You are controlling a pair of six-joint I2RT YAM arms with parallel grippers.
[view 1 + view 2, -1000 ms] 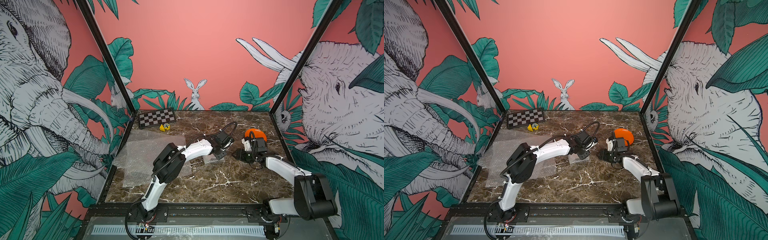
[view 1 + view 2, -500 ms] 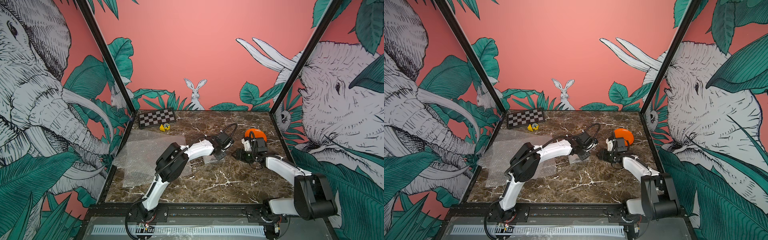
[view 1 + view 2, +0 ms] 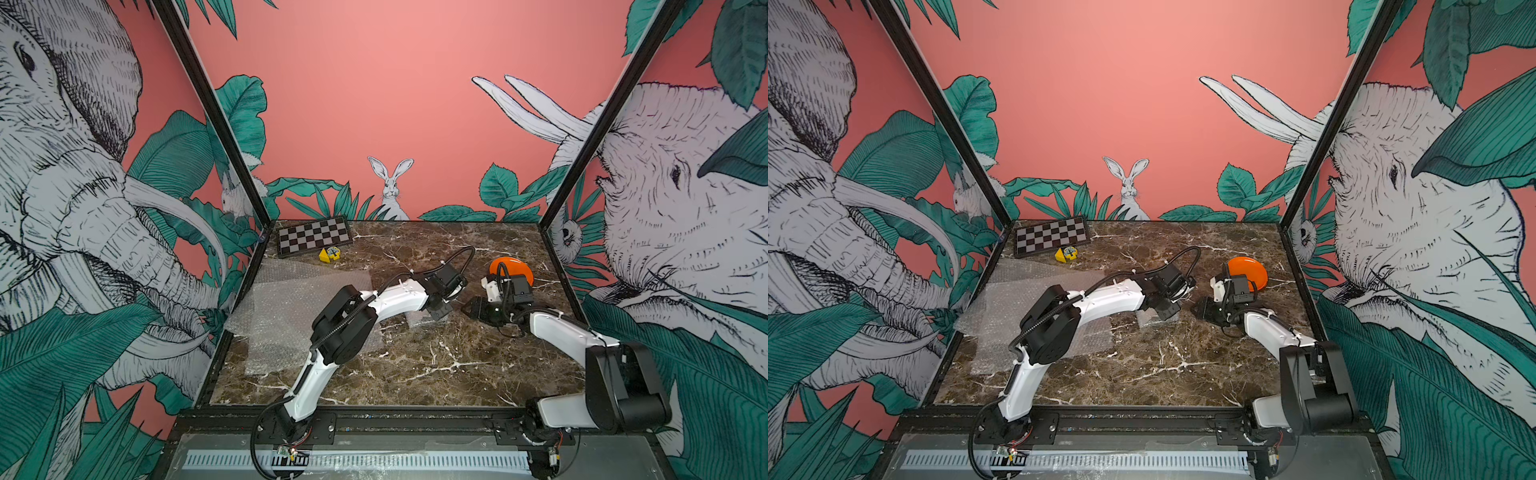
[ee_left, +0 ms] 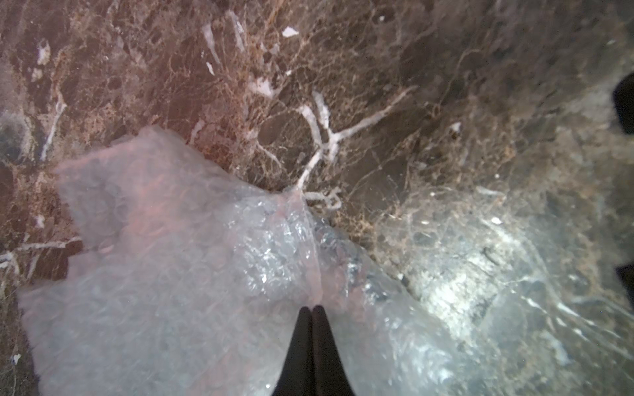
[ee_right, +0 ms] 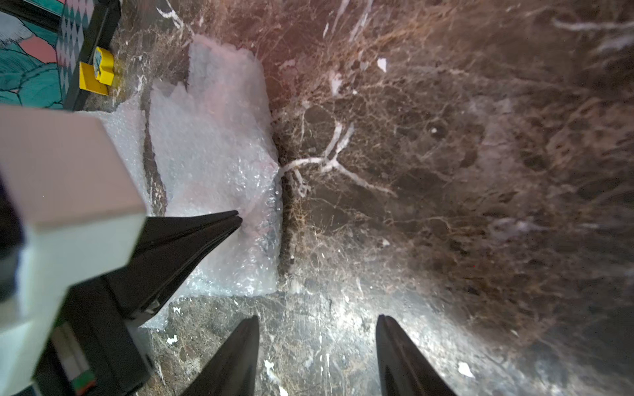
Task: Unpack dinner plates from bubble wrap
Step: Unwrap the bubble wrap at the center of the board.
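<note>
Near the middle of the worktop (image 3: pixel 436 365), we see the left gripper (image 4: pixel 311 308) with its two black fingers pressed tight together. A raised fold of the folded bubble wrap (image 4: pixel 171 257) runs straight up into the tips, so we read it as pinching that wrap. The right wrist view agrees: the left gripper's tips (image 5: pixel 238 217) meet on the whitish bundle (image 5: pixel 212 154), close to one of its edges. Something dark shows faintly through the plastic in the left wrist view, but we cannot tell what it is.

Just beside that bundle, the right gripper (image 5: pixel 317 320) hangs low over bare marble with its jaws well apart and nothing between them. In both top views the two grippers face each other across a small gap (image 3: pixel 440 309) (image 3: pixel 469 307).

We find the orange plate (image 3: pixel 515 266) uncovered on the worktop toward the far right, behind the right arm's wrist, also seen at (image 3: pixel 1250 270). Flat bubble wrap sheets (image 3: pixel 291 299) lie overlapping on the left side, partly under the left arm. At the far left corner sits a checkered board (image 3: pixel 313 239), with a small yellow object (image 3: pixel 329 254) just in front of it.
</note>
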